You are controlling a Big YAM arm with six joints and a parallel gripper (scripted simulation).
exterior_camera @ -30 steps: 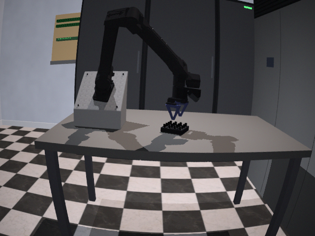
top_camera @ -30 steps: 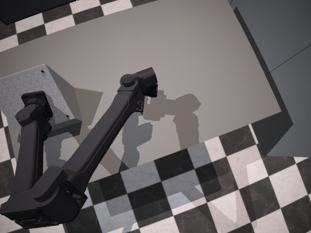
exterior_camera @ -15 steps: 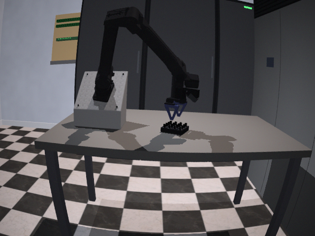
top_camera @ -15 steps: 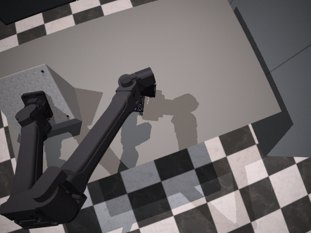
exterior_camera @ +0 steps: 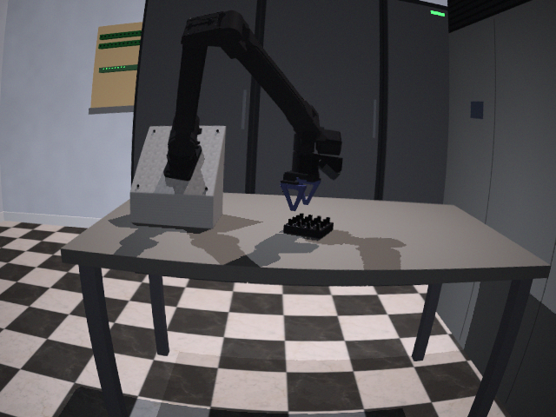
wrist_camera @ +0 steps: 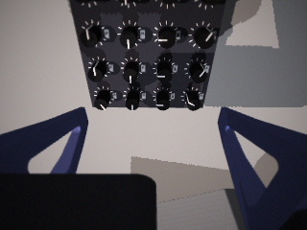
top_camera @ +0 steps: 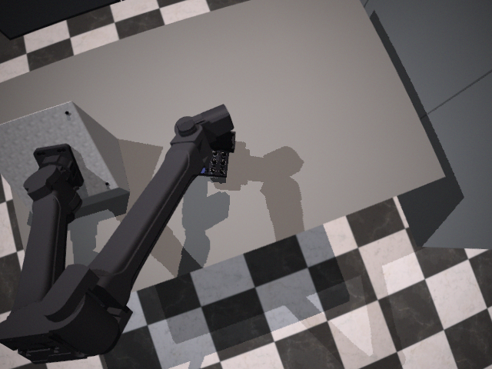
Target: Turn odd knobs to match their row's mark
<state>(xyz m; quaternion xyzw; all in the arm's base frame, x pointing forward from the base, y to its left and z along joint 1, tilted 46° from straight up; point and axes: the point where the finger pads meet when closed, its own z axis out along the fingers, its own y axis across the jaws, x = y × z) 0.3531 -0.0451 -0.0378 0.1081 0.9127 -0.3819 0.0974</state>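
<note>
One knob box (top_camera: 225, 174) (exterior_camera: 307, 229) (wrist_camera: 149, 91) sits below the open jaws (exterior_camera: 300, 207).

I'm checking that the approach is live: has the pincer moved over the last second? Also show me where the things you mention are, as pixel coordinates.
Yes. In the exterior view, the pincer (top_camera: 203, 171) (exterior_camera: 300, 207) (wrist_camera: 153, 114) has shifted slightly left relative to the unmoved box (top_camera: 217, 174) (exterior_camera: 301, 230) (wrist_camera: 149, 54).
</note>
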